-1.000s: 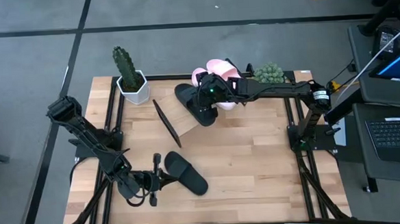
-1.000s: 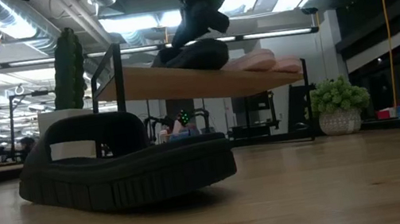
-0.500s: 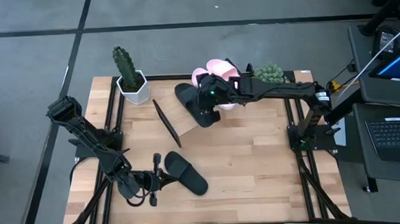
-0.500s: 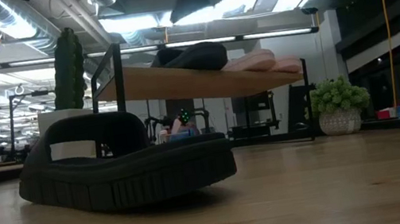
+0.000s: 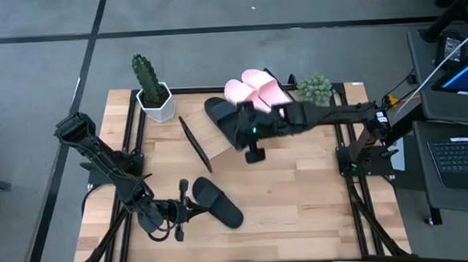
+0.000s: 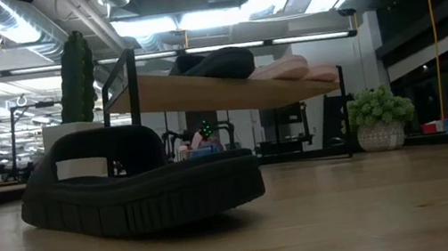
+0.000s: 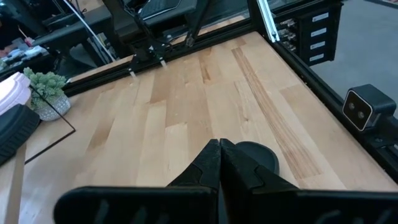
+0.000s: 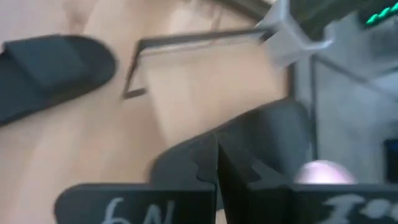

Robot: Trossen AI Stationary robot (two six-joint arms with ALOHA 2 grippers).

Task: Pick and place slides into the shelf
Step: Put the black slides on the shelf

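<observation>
Retracting right gripper off shelf, fingers now closed, empty; black slide left behind them beside pink pair; left gripper closed, beside other black slide.

The right gripper has its two dark fingers pressed together, holding nothing. Beyond them lies the light-wood shelf with its thin black frame. One black slide lies on the tabletop. Another black slide sits just behind the fingers.
</observation>
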